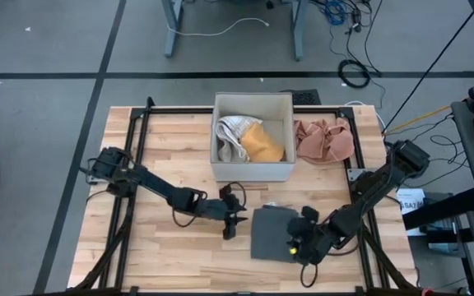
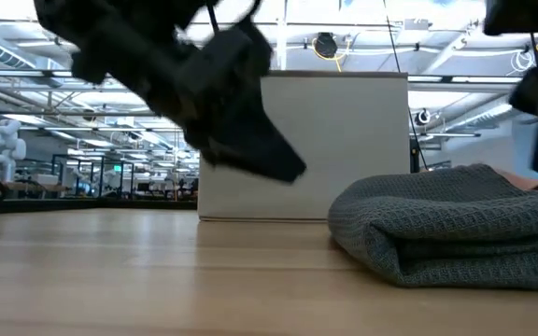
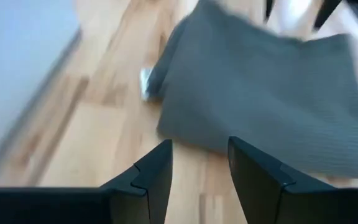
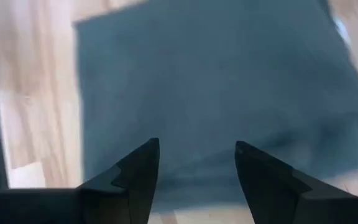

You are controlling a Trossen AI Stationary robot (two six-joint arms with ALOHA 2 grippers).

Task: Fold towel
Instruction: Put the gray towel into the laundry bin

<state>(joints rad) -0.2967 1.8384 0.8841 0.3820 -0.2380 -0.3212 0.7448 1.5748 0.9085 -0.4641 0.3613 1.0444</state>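
You've got the grey towel lying folded on the wooden bench, low and right of centre in the overhead frame. Your right tool sits over the towel's right edge, fingers apart, nothing between them; the right wrist picture shows only grey cloth under the two dark fingers. Your left tool hangs just left of the towel, off the cloth, fingers also apart and empty. In the level view the towel is a thick doubled bundle at lower right. Farther back, top centre overhead, stands the white box holding a yellow cloth and a pale patterned cloth. Right of the box lies a crumpled pink cloth.
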